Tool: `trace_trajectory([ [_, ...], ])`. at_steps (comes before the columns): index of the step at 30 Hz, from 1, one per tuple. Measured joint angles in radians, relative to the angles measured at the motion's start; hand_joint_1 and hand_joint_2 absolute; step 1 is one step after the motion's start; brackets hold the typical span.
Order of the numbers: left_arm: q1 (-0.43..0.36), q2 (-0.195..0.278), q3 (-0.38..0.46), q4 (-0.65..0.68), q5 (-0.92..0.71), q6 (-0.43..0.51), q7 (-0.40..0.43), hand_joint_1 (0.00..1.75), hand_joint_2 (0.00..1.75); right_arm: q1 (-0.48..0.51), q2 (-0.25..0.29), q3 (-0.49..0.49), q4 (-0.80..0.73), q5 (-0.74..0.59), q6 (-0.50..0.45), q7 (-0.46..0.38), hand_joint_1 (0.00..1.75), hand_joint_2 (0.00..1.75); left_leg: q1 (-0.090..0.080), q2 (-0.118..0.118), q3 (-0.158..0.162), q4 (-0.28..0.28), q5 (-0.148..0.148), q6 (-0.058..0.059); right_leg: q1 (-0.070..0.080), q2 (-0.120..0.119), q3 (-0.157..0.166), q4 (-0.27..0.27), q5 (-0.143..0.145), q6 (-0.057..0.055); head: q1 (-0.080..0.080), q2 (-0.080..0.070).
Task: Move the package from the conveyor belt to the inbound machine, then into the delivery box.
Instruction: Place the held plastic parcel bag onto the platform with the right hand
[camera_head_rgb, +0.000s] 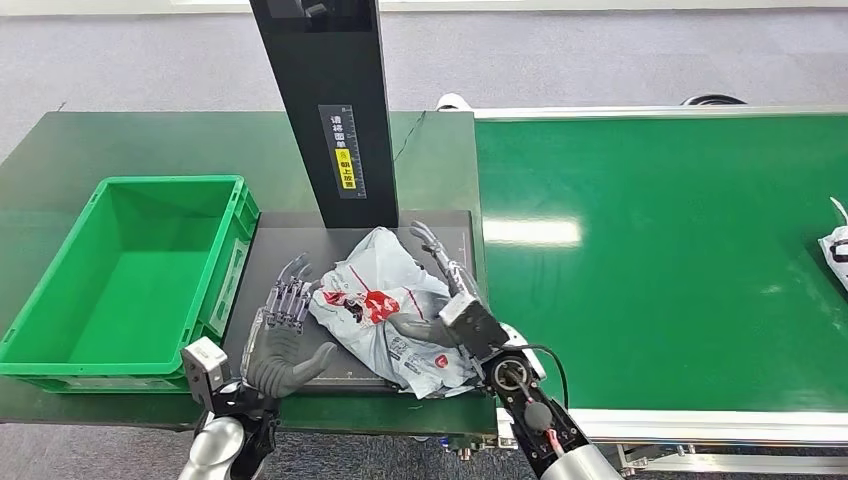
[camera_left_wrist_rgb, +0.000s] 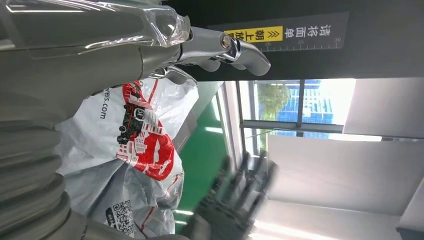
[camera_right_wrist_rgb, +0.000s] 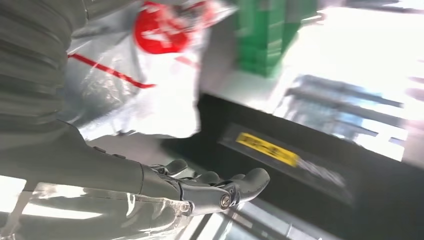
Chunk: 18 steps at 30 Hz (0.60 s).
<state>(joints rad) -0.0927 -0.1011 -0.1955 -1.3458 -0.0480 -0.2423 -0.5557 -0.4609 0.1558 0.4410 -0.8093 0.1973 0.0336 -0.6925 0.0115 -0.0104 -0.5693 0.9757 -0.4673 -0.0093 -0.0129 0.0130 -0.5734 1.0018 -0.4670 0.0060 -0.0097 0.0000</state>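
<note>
A crumpled grey plastic mailer package (camera_head_rgb: 385, 305), glossy and wrinkled, printed with a red graphic and small black text, lay on the flat dark platform of the inbound machine (camera_head_rgb: 300, 232), in front of the machine's black upright column (camera_head_rgb: 325, 100) with its yellow-and-white label. The right hand (camera_head_rgb: 447, 292) was moving quickly above the package's right edge, its thick grey thumb in the air above the film and its slim metallic fingers (camera_head_rgb: 432, 245) stretched straight along the bag's side toward the column; it was not clamping the film. In the right wrist view the thumb (camera_right_wrist_rgb: 220, 187) showed smooth and rounded beside the bag's creased white-grey skin. The left hand (camera_head_rgb: 285, 335) lay on the platform just beside the package's left edge, its slim metallic fingers (camera_head_rgb: 292, 295) extended and slightly spread, holding nothing. To the left, on the dark green bench (camera_head_rgb: 100, 140), stood a rectangular green plastic delivery box (camera_head_rgb: 120, 270) with ribbed walls. To the right ran the matte green conveyor belt (camera_head_rgb: 660, 250), framed by a silver rail, carrying another white bag (camera_head_rgb: 836, 250) at its far right edge.
</note>
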Motion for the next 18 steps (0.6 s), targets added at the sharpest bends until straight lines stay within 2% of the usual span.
trace_trajectory([
  [3, -0.008, 0.002, -0.015, 0.01, -0.067, 0.04, -0.006, 0.0, 1.75, 0.045, -0.017, -0.04, -0.104, -0.114, 0.108, -0.005, 0.0, 1.75, 0.0, 0.0, 0.0, 0.0, 0.0, 0.0, 0.0, 0.0, 0.0, 0.0, 0.0, 0.0, 0.0, 0.0],
  [8, -0.016, 0.007, -0.05, 0.022, -0.165, 0.082, -0.005, 0.0, 1.75, 0.128, -0.041, -0.114, -0.276, -0.235, 0.227, -0.006, 0.0, 1.75, 0.0, 0.0, 0.0, 0.0, 0.0, 0.0, 0.0, 0.0, 0.0, 0.0, 0.0, 0.0, 0.0, 0.0],
  [12, -0.026, 0.011, -0.08, 0.027, -0.271, 0.135, 0.009, 0.0, 1.75, 0.189, -0.055, -0.177, -0.398, -0.282, 0.284, -0.006, 0.0, 1.75, 0.0, 0.0, 0.0, 0.0, 0.0, 0.0, 0.0, 0.0, 0.0, 0.0, 0.0, 0.0, 0.0, 0.0],
  [18, -0.062, 0.023, -0.141, 0.027, -0.535, 0.247, 0.067, 0.0, 1.75, 0.254, -0.059, -0.265, -0.539, -0.31, 0.364, 0.024, 0.0, 1.75, 0.0, 0.0, 0.0, 0.0, 0.0, 0.0, 0.0, 0.0, 0.0, 0.0, 0.0, 0.0, 0.0, 0.0],
])
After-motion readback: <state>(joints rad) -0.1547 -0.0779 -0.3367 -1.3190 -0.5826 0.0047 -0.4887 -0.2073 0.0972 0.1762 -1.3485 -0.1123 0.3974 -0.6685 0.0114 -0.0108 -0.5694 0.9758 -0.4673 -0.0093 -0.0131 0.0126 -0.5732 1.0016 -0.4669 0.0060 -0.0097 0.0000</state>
